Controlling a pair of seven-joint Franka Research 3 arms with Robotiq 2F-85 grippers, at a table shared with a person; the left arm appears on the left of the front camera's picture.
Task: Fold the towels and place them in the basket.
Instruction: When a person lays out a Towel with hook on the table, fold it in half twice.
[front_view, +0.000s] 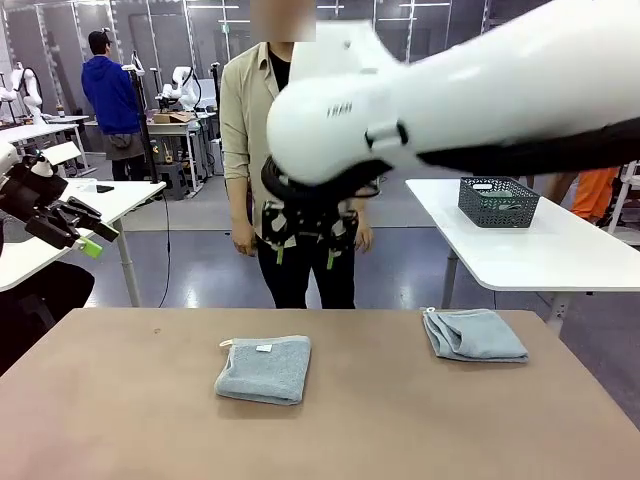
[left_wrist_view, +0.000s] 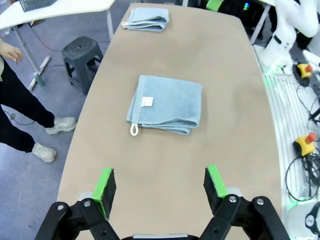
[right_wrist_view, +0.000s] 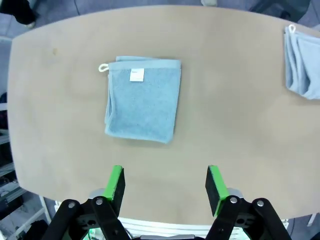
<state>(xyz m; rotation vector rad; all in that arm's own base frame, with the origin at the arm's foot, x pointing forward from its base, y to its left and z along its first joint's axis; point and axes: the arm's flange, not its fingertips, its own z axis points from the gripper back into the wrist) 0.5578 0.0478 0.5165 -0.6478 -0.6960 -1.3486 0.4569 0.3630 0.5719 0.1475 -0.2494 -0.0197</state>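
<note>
Two folded pale blue-grey towels lie on the brown table (front_view: 120, 400). One towel (front_view: 262, 368) (left_wrist_view: 166, 104) (right_wrist_view: 143, 97) sits near the middle, with a white label and a small loop at one corner. The other towel (front_view: 474, 334) (left_wrist_view: 146, 19) (right_wrist_view: 302, 65) lies at the far right edge. The dark grey mesh basket (front_view: 497, 201) stands on a white side table (front_view: 540, 250) beyond the brown table. My right gripper (front_view: 304, 258) (right_wrist_view: 165, 184) hangs high above the middle towel, open and empty. Off the table's left end, my left gripper (front_view: 85, 238) (left_wrist_view: 160, 187) is also open and empty.
A person (front_view: 250, 130) stands at the far side of the table, arms down. A black stool (left_wrist_view: 82, 55) and the person's feet (left_wrist_view: 50, 140) are on the floor beside the table. Emergency-stop boxes (left_wrist_view: 306, 142) and cables lie by the arm bases.
</note>
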